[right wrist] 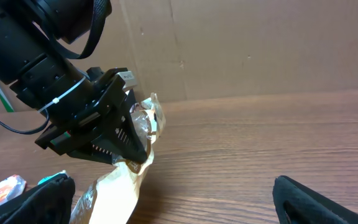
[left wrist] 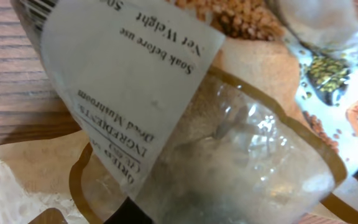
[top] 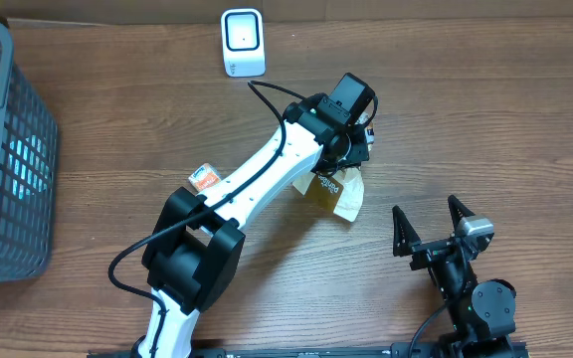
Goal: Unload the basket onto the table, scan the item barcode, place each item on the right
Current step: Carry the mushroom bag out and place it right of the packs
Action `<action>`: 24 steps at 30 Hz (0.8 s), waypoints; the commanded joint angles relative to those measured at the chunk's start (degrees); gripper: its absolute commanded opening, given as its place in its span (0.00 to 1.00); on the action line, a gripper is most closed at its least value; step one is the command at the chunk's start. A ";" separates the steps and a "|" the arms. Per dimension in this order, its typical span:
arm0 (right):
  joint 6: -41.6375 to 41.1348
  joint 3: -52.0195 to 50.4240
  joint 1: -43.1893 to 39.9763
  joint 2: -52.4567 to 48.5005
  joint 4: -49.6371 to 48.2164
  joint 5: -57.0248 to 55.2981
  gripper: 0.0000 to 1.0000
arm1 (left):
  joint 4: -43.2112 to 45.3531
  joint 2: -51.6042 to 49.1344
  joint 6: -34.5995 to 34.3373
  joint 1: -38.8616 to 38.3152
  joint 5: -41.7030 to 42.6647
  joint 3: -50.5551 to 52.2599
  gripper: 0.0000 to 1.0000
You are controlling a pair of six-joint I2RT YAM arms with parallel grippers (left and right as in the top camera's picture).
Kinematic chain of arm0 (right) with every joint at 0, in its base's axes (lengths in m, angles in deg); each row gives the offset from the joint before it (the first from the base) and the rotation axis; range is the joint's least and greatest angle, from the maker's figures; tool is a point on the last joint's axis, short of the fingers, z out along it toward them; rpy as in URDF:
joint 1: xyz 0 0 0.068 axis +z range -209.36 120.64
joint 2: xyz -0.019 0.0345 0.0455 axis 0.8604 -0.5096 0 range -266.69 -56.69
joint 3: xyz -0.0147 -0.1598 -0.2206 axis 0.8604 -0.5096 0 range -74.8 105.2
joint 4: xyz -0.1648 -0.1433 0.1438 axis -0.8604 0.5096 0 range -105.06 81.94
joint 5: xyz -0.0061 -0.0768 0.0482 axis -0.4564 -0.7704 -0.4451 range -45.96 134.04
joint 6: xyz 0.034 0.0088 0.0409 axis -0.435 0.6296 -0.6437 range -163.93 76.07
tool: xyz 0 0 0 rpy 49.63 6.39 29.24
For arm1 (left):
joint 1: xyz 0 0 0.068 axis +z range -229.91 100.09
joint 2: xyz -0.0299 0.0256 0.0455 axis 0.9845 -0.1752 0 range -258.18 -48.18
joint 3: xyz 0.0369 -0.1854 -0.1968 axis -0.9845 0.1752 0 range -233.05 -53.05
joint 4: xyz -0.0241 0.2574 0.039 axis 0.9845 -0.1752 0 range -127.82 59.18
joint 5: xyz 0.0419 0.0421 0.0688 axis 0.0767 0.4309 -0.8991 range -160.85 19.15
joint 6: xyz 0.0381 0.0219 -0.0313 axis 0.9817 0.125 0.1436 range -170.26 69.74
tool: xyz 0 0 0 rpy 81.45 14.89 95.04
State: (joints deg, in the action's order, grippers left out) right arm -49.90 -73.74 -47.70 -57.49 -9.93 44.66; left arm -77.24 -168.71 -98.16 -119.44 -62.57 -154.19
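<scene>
Mushroom packet [top: 338,195], beige with a clear window, is pinched in the nearly closed left gripper [top: 351,157] around the middle of the table [top: 485,109], maybe lifted a little off it, well apart from the white scanner [top: 242,42] at the far edge, while the right gripper [top: 425,209] stands wide open and empty near the front edge.

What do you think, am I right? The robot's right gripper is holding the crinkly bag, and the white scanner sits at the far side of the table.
Not quite. The overhead view shows that the left gripper is holding the bag. The right gripper is open and holds nothing. The white scanner does sit at the far side of the table.
</scene>
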 commanded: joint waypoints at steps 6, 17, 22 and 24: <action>-0.22 -0.59 -0.15 0.46 -0.33 -0.57 1.00 | -0.04 0.13 4.98 -0.24 -1.25 -0.66 1.00; -0.22 -0.59 -0.15 0.46 -0.33 -0.57 1.00 | -3.50 12.37 17.75 4.07 -9.20 -5.11 1.00; -0.22 -0.59 -0.15 0.46 -0.33 -0.57 1.00 | -9.46 22.53 24.09 14.16 -8.68 -10.16 1.00; -0.22 -0.59 -0.15 0.46 -0.33 -0.57 1.00 | -11.43 26.14 26.03 20.11 -8.68 -12.00 1.00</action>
State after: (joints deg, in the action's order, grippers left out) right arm -49.90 -73.74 -47.70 -57.49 -9.89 44.64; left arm -86.61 -150.92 -78.60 -107.81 -69.00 -161.80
